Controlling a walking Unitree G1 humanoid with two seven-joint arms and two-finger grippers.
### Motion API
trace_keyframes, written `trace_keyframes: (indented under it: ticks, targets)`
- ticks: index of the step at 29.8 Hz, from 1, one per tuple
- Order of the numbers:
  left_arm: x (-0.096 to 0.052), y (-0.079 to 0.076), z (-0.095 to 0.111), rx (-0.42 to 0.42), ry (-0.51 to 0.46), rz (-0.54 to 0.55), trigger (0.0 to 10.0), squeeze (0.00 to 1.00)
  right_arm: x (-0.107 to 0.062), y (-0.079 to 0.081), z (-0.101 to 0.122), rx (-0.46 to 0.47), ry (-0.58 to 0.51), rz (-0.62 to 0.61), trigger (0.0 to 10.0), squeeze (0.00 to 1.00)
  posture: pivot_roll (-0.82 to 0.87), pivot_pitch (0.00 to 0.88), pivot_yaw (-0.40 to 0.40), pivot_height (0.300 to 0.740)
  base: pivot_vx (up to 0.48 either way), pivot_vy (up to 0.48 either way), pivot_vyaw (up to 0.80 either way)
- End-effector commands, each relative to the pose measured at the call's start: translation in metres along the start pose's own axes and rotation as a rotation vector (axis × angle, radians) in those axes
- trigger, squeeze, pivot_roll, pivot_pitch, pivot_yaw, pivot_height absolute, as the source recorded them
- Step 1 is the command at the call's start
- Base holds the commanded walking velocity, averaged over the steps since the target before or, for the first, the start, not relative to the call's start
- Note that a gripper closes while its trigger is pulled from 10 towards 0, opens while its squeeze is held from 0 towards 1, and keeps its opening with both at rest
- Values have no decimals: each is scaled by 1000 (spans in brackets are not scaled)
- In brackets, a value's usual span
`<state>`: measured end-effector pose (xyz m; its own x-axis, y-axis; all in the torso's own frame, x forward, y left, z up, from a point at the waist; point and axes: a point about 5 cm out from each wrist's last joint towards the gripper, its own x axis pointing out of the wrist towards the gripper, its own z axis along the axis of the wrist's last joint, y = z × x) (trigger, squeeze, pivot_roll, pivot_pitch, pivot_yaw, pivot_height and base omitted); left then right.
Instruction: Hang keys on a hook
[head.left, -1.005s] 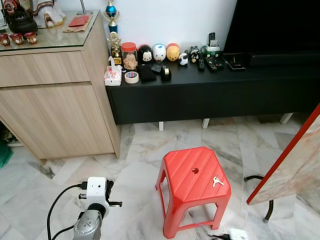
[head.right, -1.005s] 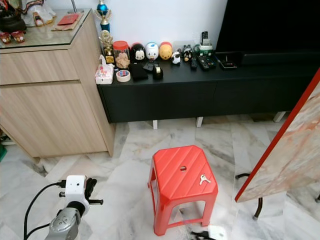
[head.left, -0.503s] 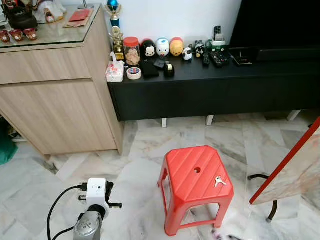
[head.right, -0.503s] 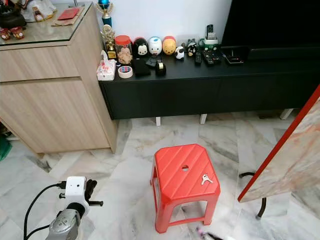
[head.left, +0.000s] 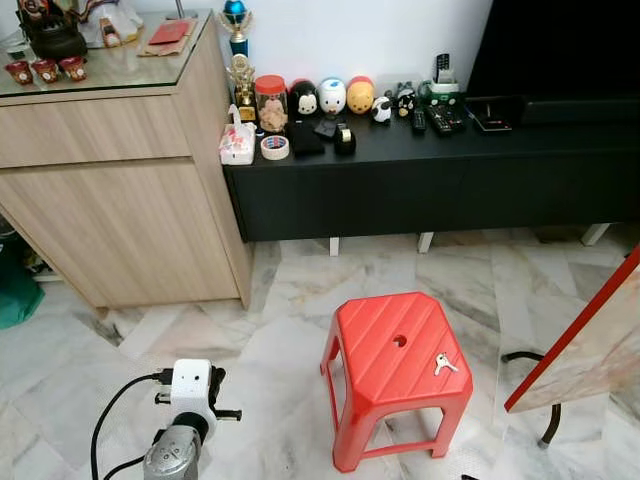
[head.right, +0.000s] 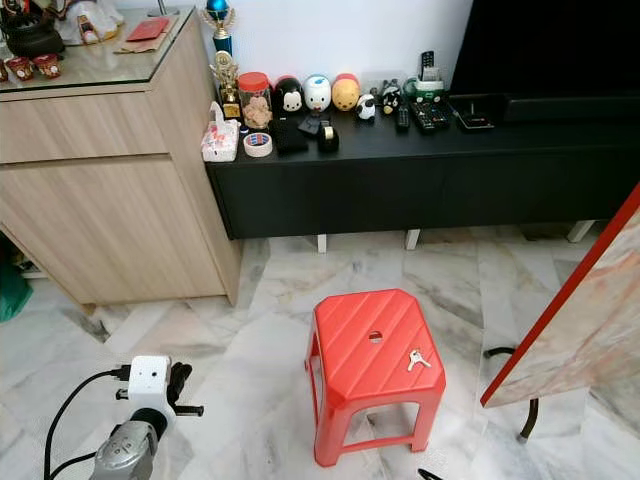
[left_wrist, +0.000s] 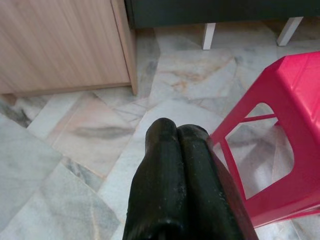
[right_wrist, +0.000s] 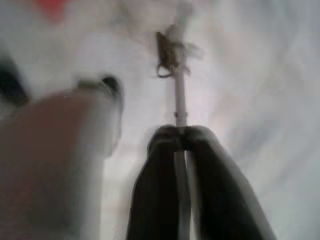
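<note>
keys (head.left: 443, 364) on red stool (head.left: 385, 345) top near its right edge, left tool (left_wrist: 177, 134) fingers pressed together holding nothing beside stool, right tool (right_wrist: 181, 135) blurred, fingers together, grip unclear

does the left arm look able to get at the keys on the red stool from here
Probably yes: the keys lie uncovered on the red stool, nothing between. But the left gripper hangs low beside it, jaws shut, so it must lift across.

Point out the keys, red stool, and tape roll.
keys (head.left: 444, 364), left eye view, on the bunch's middle.
red stool (head.left: 385, 350), left eye view, on bare seat top.
tape roll (head.left: 274, 148), left eye view, on its rim.
</note>
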<state>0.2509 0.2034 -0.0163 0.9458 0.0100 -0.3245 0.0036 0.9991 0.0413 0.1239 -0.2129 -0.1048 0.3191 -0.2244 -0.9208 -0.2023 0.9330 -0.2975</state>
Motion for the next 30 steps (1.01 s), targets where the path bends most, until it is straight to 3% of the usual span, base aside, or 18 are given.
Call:
trace_keyframes:
  ticks: [1,2,3,6,7,8,9,13,14,18,19,20,21,22,26,27,28,30]
  targets:
    - [-2,3,-5,20,35,-5,10000,0,-1,6,1,-296,-39,11,10000,0,5,44,18,740,0,0,0]
    - [-2,3,-5,19,35,-3,10000,0,-1,10,-3,174,22,45,10000,0,6,45,17,740,0,0,0]
    - [-2,3,-5,19,36,-2,10000,0,-1,10,-4,295,36,46,10000,0,9,46,16,740,0,0,0]
    - [-2,3,-6,17,39,-1,10000,0,0,6,-1,342,24,30,10000,0,8,47,16,740,0,0,0]
    - [-3,4,-7,16,47,-1,10000,0,0,6,0,490,31,37,10000,0,10,49,16,740,0,0,0]
    - [-3,4,-7,16,47,-1,10000,0,0,6,0,490,31,37,10000,0,10,49,16,740,0,0,0]
    - [-4,5,-10,15,62,1,10000,0,0,4,2,612,24,34,10000,0,10,49,16,740,0,0,0]
    - [-5,5,-12,13,74,2,10000,0,0,-2,8,501,-27,22,10000,0,7,50,14,740,0,0,0]
    - [-5,6,-13,12,79,6,10000,0,0,-6,19,559,-79,10,10000,0,7,50,14,740,0,0,0]
    - [-5,7,-14,11,90,8,10000,0,-1,-13,33,581,-160,-14,10000,0,10,51,12,740,0,0,0]
    - [-6,7,-15,11,93,9,10000,0,-2,-18,43,590,-210,-30,10000,0,8,51,12,740,0,0,0]
    - [-6,7,-16,11,99,10,10000,0,-6,-30,67,611,-343,-75,10000,0,8,51,12,740,0,0,0]
    - [-6,7,-16,11,99,10,10000,0,-6,-30,67,611,-343,-75,10000,0,8,51,12,740,0,0,0]
    - [-6,8,-16,10,103,11,10000,0,-11,-39,85,616,-443,-105,10000,0,8,51,12,740,0,0,0]
    - [-7,8,-17,9,110,13,10000,0,-24,-52,115,621,-627,-151,10000,0,8,51,12,740,0,0,0]
    - [-7,8,-18,9,112,13,10000,0,-30,-55,124,596,-693,-172,10000,0,8,51,12,740,0,0,0]
    - [-7,8,-18,8,113,13,10000,0,-43,-60,142,503,-827,-225,10000,0,8,51,12,740,0,0,0]
    - [-7,7,-18,8,113,13,10000,0,-55,-61,154,452,-932,-253,10000,0,8,51,12,740,0,0,0]
